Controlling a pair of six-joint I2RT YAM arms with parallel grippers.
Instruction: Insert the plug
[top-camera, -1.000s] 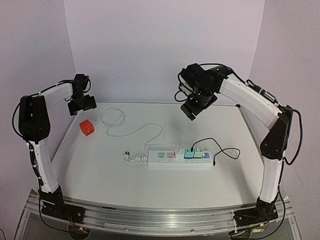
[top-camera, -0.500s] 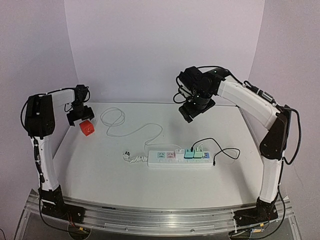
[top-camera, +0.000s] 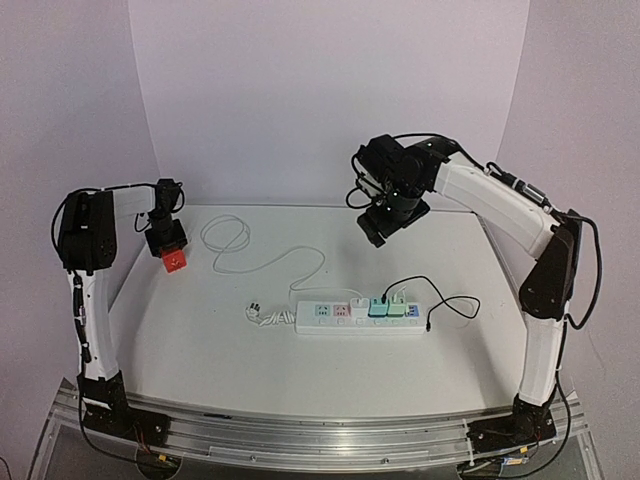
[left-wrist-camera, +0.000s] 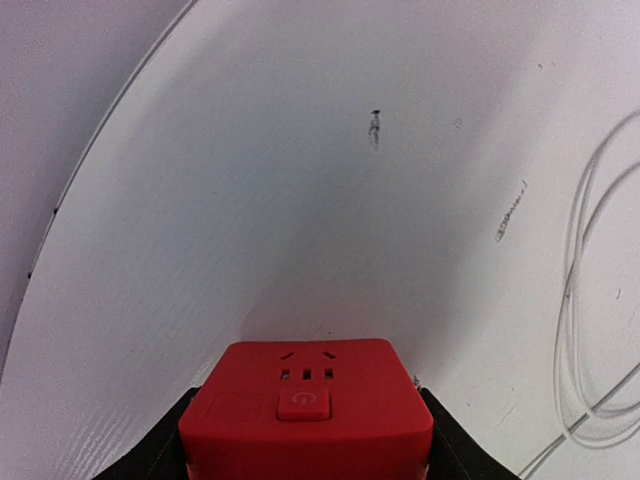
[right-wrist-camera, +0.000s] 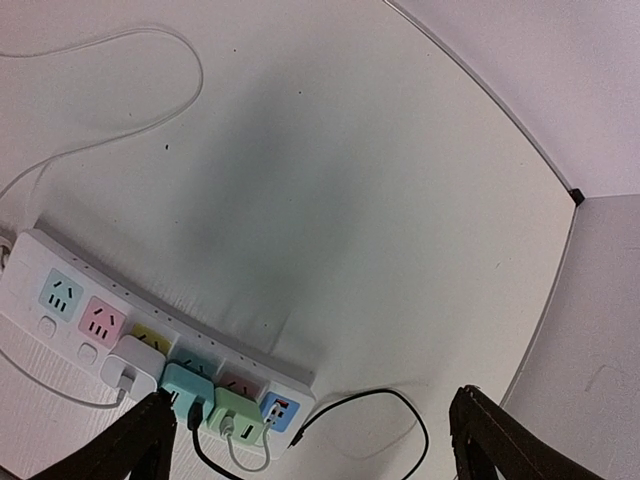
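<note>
Red plug (left-wrist-camera: 306, 400) sits clamped between the fingers (left-wrist-camera: 165, 445) of my left end effector (top-camera: 170, 250) near the counter's (top-camera: 200, 340) far left edge, well apart from the power strip (top-camera: 357, 317), a looped white cable (top-camera: 262, 262) between, while my right end effector (top-camera: 383, 225) hangs spread wide.

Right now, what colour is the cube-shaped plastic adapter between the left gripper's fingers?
The adapter is red, clearest in the left wrist view.

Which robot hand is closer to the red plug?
Left. The left gripper is right at the red plug, fingers hugging both its sides. The right gripper hangs open far across the table, up beyond the power strip.
</note>
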